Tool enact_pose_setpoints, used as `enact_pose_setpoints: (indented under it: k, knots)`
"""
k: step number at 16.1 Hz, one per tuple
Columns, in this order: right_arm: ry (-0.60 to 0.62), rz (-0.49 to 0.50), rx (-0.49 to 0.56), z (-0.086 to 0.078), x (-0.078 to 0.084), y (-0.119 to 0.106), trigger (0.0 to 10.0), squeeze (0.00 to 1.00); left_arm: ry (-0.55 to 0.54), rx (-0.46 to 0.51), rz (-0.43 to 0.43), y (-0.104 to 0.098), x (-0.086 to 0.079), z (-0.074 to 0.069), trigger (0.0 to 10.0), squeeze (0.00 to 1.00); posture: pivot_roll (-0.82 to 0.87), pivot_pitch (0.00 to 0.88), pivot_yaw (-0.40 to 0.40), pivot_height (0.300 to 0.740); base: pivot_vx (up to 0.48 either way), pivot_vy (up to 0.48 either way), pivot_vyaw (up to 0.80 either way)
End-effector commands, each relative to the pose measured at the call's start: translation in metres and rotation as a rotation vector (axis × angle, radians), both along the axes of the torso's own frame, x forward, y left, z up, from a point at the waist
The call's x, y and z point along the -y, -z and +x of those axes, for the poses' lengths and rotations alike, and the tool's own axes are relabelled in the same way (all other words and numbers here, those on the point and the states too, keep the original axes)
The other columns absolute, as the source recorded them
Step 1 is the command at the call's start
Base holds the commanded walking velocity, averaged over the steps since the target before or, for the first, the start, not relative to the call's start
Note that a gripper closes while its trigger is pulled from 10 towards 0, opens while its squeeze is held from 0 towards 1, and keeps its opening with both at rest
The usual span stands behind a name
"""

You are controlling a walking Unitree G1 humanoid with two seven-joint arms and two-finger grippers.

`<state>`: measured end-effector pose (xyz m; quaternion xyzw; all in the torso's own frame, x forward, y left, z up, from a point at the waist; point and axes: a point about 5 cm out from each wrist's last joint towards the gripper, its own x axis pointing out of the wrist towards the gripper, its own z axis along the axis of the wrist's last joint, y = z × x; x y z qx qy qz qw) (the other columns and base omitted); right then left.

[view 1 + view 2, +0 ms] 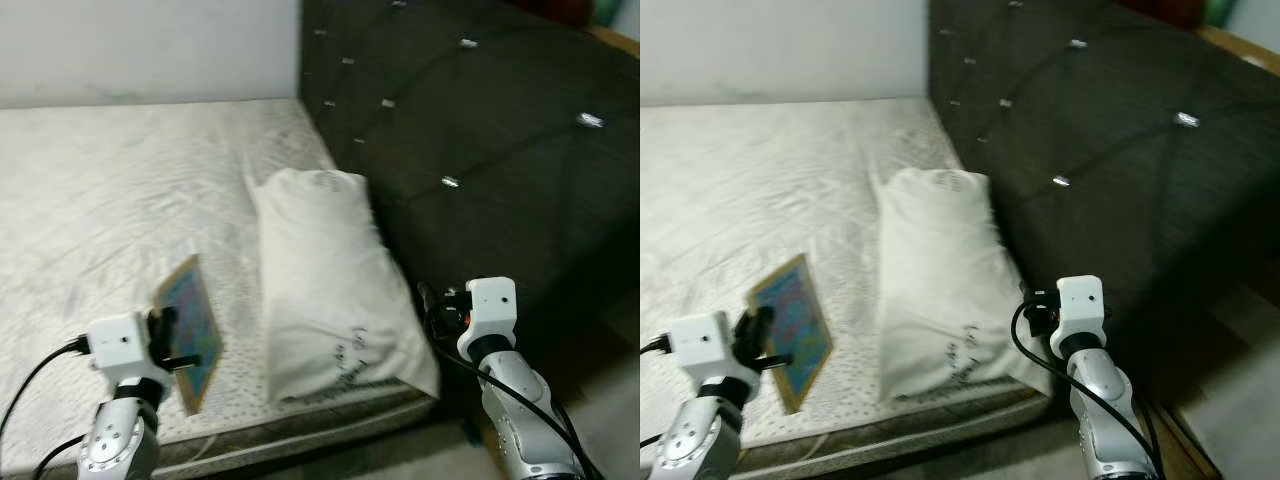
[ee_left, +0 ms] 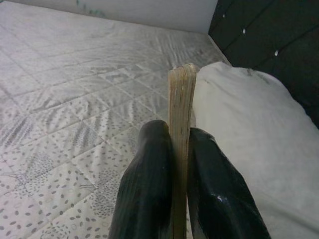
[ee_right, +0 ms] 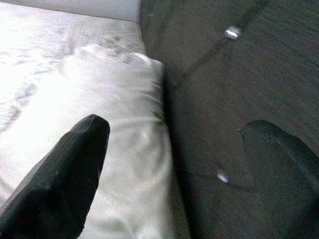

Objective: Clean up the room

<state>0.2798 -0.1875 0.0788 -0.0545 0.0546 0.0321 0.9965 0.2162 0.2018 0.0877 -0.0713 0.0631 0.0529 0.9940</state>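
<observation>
Nearest, the left claw [image 2: 179, 164] is clenched on the lower edge of a thin, colourful wooden picture board [image 1: 190, 332], held upright over the quilted white mattress [image 1: 90, 200] beside the plump white pillow [image 1: 330, 280]. That narrow edge grip could let the board pivot and slip. The right claw [image 3: 169, 184] hangs released between pillow and dark tufted headboard [image 1: 480, 120] beyond, and may snag either.

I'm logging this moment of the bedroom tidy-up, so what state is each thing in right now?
Board: held off the mattress, tilted, picture showing.
Left gripper: shut on the board's edge.
Right gripper: open, beside the pillow's end, holding nothing.
Pillow: lying flat on the mattress along the headboard.
Mattress: bare, no sheet, quilted surface showing.
Headboard: dark, tufted, upright beside the pillow.
</observation>
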Motion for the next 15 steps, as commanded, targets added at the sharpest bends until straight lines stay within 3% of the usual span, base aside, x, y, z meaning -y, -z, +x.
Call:
enact_pose_setpoints:
  k: [1, 9, 15]
  knots:
    - [-0.008, 0.001, 0.010, 0.0015, -0.0003, -0.0045, 10.0, 0.00, 0.028, 0.057, -0.003, -0.0115, 0.0039, 0.0022, 10.0, 0.00, -0.06, 0.000, -0.025, 0.740, 0.000, 0.000, 0.00]
    - [-0.010, 0.003, -0.002, 0.0002, -0.0015, -0.0024, 10.0, 0.00, 0.076, 0.075, -0.020, -0.0158, 0.0100, 0.0032, 10.0, 0.00, -0.06, 0.000, -0.022, 0.740, 0.364, 0.000, 0.00]
    - [-0.008, -0.001, -0.007, 0.0010, 0.0000, -0.0016, 10.0, 0.00, 0.028, 0.022, -0.033, -0.0091, 0.0108, 0.0055, 10.0, 0.00, -0.06, 0.000, -0.021, 0.740, 0.000, 0.000, 0.00]
